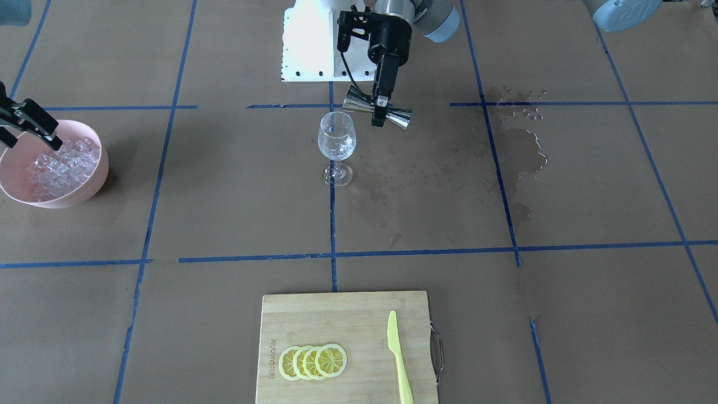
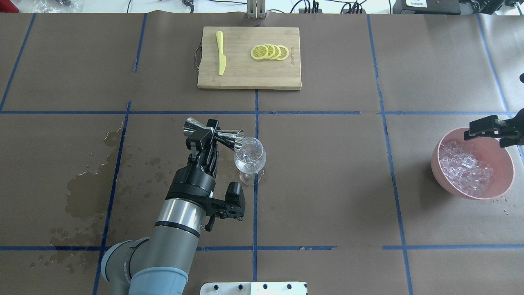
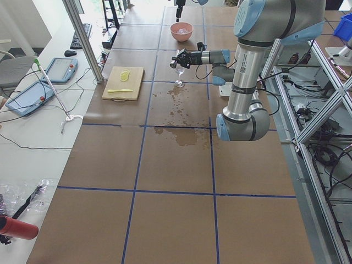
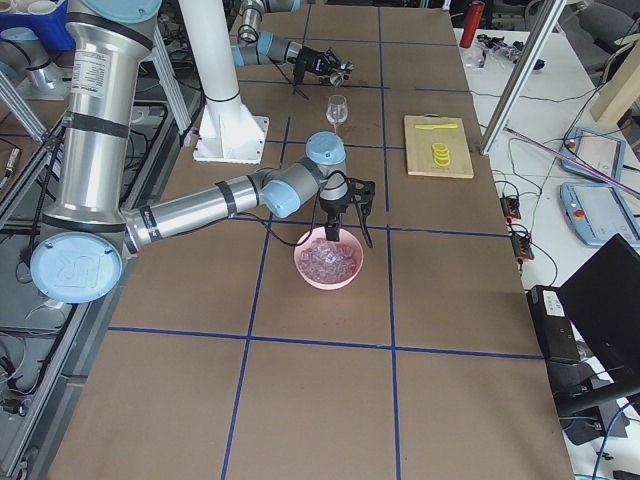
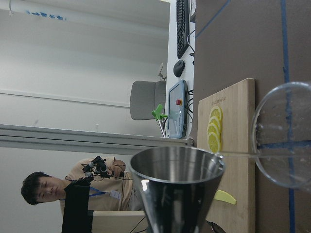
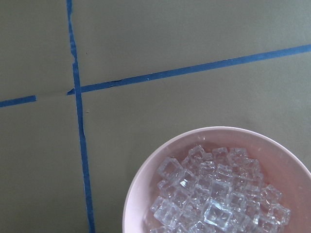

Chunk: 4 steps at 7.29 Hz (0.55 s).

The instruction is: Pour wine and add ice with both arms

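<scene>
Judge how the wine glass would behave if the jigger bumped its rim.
Probably tips easily: the wine glass stands on a thin stem and small foot, its bowl high. Likely fragile, being thin clear glass. Damp spots beside its foot might let it slide.

Wine (image 1: 336, 149): a small clear measure, seen as glistening drops low in the upright glass (image 1: 338, 127).
Ice (image 2: 466, 169): many small clear cubes, heaped in the pink bowl (image 2: 502, 157).
Left arm (image 2: 180, 213): stretched toward the glass. The left hand (image 2: 209, 135) is closed on a steel measuring cup (image 2: 230, 137), which is tipped at the rim.
Right arm (image 4: 200, 210): the right hand (image 2: 487, 133) is held over the bowl's edge, fingers apart.
</scene>
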Available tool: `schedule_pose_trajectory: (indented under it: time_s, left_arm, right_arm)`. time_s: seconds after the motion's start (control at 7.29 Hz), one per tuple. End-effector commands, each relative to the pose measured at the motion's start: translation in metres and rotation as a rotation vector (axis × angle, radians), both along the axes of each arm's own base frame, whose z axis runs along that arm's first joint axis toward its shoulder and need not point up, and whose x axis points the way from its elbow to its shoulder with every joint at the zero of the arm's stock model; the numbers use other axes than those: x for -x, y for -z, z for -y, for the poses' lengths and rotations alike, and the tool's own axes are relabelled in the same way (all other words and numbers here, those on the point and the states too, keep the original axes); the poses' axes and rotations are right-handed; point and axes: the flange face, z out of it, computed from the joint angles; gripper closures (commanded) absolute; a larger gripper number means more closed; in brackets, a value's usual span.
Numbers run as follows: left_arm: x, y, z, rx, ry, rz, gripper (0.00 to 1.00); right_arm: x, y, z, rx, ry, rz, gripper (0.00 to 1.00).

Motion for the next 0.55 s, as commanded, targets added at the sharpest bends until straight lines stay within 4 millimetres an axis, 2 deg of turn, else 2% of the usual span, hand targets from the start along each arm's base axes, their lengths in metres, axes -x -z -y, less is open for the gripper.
schedule_pose_trajectory:
  time_s: [0.0, 0.41]
  left_arm:
    - [0.002, 0.003, -0.003, 0.003, 0.0, -0.04, 1.0]
    - [0.0, -0.009, -0.01, 0.0, -0.015, -0.229, 1.0]
  right_arm:
    - [0.0, 0.0, 0.001, -0.001, 0.0, 0.0, 0.0]
    - [0.001, 0.002, 0.002, -0.004, -0.001, 0.003, 0.0]
